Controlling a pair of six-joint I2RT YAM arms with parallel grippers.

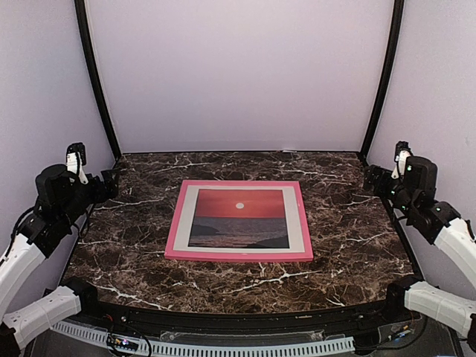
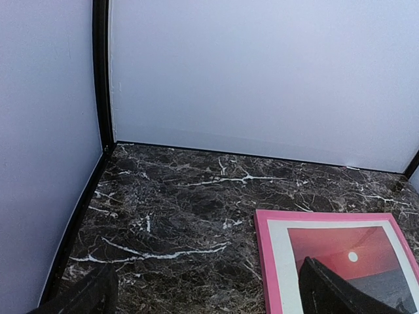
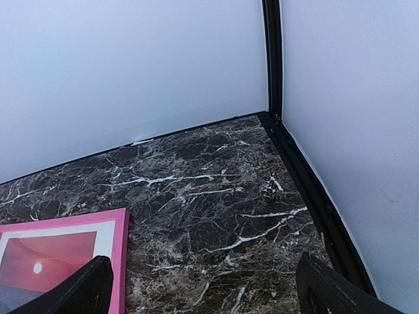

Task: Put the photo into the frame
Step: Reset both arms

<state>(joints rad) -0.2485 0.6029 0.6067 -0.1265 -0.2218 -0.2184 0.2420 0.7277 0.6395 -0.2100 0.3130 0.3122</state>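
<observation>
The pink-red frame [image 1: 177, 223] lies flat in the middle of the dark marble table. The sunset photo [image 1: 239, 218] sits inside it, face up, white border showing all round. The frame [image 2: 262, 255] and photo [image 2: 344, 252] show at lower right in the left wrist view; the frame [image 3: 120, 255] and photo [image 3: 49, 258] show at lower left in the right wrist view. My left gripper [image 1: 110, 184] is raised at the far left, open and empty. My right gripper [image 1: 372, 178] is raised at the far right, open and empty. Both are well apart from the frame.
White walls enclose the table [image 1: 349, 238] at the back and sides, with black corner posts [image 1: 97, 82]. A black rail [image 1: 223, 320] and a white cable chain run along the near edge.
</observation>
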